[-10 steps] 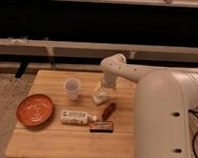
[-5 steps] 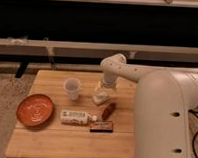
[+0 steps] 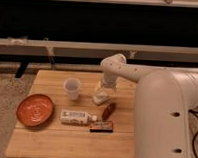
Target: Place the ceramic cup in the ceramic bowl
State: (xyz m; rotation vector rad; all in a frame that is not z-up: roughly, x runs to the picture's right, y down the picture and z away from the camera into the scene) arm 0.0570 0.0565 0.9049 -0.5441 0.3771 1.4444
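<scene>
Light wooden slatted table [image 3: 64,142] with a dark window wall behind it.

Small plain white tapered ceramic cup [image 3: 72,88]: upright, open mouth up, standing on the table top in the back half. Nothing touches it.

Shallow round orange-red ceramic bowl [image 3: 35,110]: forward and left of the cup, near but apart from it, flat on the table. Pale swirl marks inside; nothing in it.

White labelled plastic bottle [image 3: 78,117]: lying on its side just forward of the cup, cap end pointing away from the bowl.

Small reddish-brown oblong item [image 3: 108,111]: forward and right of the cup, beyond the bottle's cap end. Dark flat packet [image 3: 101,126] lies just forward of that.

White robot arm [image 3: 142,76]: reaches in from the right, elbow bent behind the cup's right side. Gripper [image 3: 101,95]: pointing down, low over the table to the right of the cup, apart from it. Cannot tell whether it is spread, closed or holding anything; its pale lower end merges with something pale on the table.
</scene>
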